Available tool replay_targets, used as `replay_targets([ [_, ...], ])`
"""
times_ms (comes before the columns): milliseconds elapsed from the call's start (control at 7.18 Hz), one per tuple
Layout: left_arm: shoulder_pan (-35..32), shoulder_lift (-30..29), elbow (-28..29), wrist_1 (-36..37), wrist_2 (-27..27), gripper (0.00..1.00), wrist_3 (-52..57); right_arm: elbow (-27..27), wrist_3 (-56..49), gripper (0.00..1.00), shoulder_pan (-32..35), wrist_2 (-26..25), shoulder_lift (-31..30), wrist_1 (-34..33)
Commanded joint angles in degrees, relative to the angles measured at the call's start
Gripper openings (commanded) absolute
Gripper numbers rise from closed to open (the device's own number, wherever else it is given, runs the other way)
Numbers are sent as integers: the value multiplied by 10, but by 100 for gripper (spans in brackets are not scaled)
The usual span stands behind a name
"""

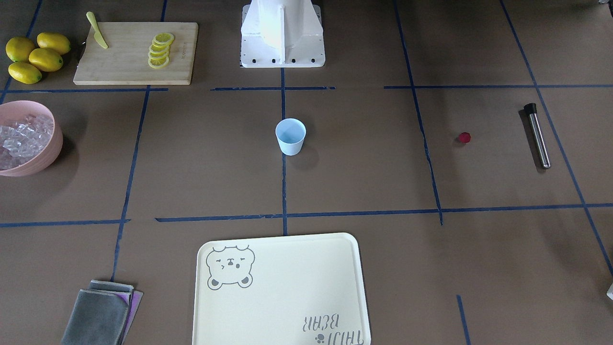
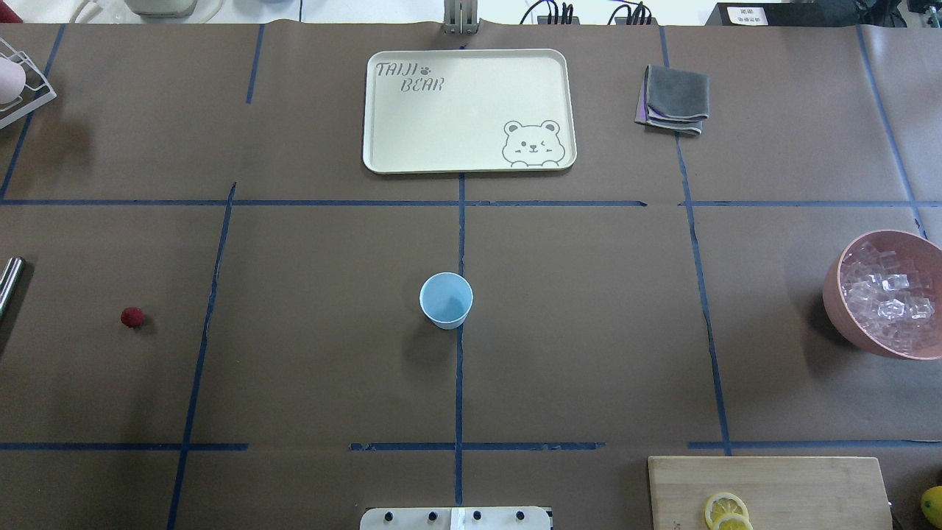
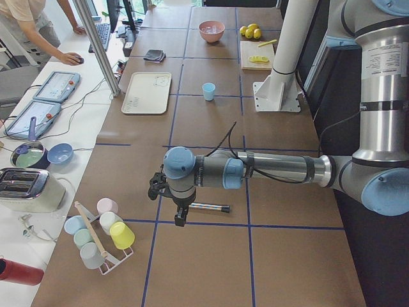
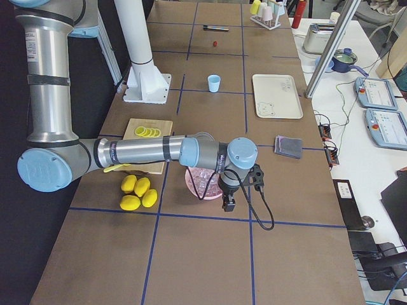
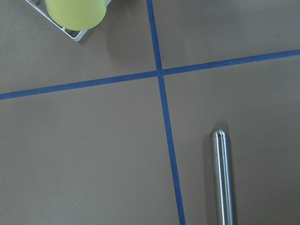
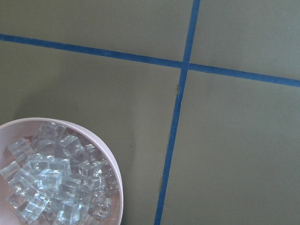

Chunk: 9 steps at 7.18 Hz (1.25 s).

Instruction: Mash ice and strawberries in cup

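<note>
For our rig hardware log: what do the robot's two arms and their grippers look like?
Both the left arm and the right arm are silver-grey metal tubes linked by rounded joints with light-blue caps. Each ends in a small black gripper with dark fingers: the left gripper and the right gripper. A loose black cable loops off the wrist. No markings are legible.

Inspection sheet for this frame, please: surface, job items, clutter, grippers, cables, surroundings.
Surface: table in brown paper, blue tape grid.
Job's things: cup upright, empty, central; strawberry loose on robot's left; ice in pink bowl on robot's right; metal rod lying flat.
Clutter: tray, folded cloths, cutting board with lemon slices and knife, lemons, cup rack.
Grippers: left gripper over rod, right gripper beside bowl; open or shut, cannot tell.
Cables: black cable loops off right wrist.
Surroundings: person at side bench, toaster.
</note>
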Motion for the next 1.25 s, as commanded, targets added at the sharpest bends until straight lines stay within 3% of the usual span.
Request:
replay_targets([
  [0,0,1,-3,-1,0,100,0,1,1,100,-2,22,-3,33],
  [279,0,0,0,-2,0,100,0,27,38,100,-21,40,-8,46],
  [418,0,0,4,-2,0,100,0,59,146,99,-56,35,-18,58],
  [696,1,-1,4,-2,0,100,0,56,256,99,-126,24,-47,181],
  [836,0,0,-3,-2,-1,100,0,55,336,95,-163,-10,-53,250],
  [1114,1,-2,2,-2,0,100,1,32,350,95,-204,-31,-68,296],
])
